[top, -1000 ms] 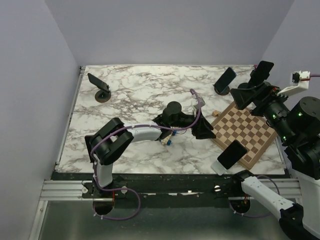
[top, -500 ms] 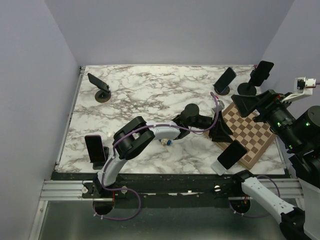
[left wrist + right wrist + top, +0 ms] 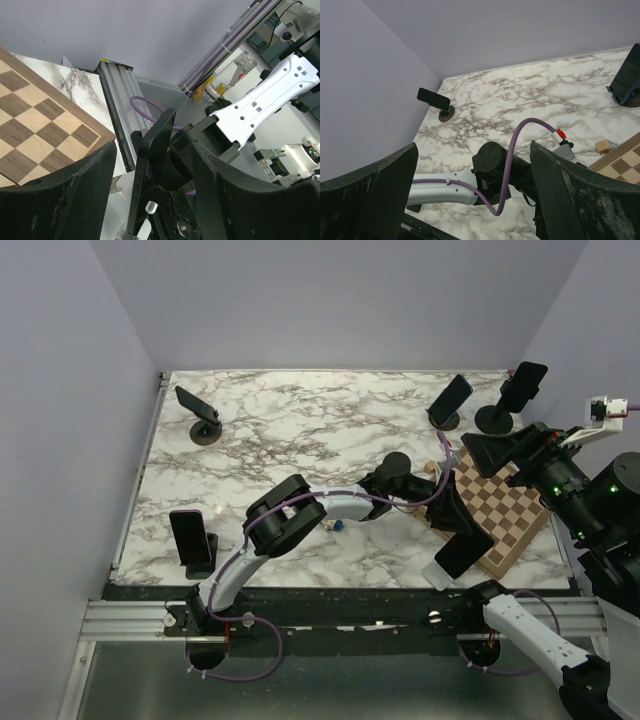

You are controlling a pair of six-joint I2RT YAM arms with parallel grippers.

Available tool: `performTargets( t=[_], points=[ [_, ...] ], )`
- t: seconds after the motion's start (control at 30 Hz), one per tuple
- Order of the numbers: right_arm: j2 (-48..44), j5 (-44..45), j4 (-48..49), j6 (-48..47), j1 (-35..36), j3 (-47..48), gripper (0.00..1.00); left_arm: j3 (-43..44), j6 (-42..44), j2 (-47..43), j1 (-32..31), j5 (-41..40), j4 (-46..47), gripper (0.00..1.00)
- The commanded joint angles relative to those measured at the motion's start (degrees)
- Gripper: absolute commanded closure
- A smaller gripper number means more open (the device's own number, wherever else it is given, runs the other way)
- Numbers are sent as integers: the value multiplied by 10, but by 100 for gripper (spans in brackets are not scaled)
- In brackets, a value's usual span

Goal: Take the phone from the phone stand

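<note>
Phone (image 3: 463,550) is propped on white stand (image 3: 437,575), lower right of overhead frame, long axis slanting up-right. Left gripper (image 3: 155,150) is placed astride it, phone edge-on between parted fingers, no contact seen. Right gripper (image 3: 472,150) is held wide, empty, farther off.

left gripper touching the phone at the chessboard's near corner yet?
Cannot tell. Left wrist view: phone stands edge-on between the fingers of the left gripper. A gap shows on one side, but the other side is dark on dark.
</note>
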Motion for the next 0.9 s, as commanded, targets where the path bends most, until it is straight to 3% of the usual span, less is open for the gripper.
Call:
performTargets(
  t=[0.0, 0.1, 0.23, 0.87],
  points=[
    [-7, -3, -11, -14, 1, 6, 0, 22, -25, 20, -8, 33, 29, 32],
    [-7, -1, -9, -16, 1, 4, 0, 30, -27, 29, -12, 37, 27, 33],
    [-7, -4, -7, -15, 1, 1, 0, 36, -35, 40, -13, 34, 30, 43],
    [-11, -6, 5, -18, 1, -23, 0, 54, -43, 55, -18, 45, 34, 56]
  ],
)
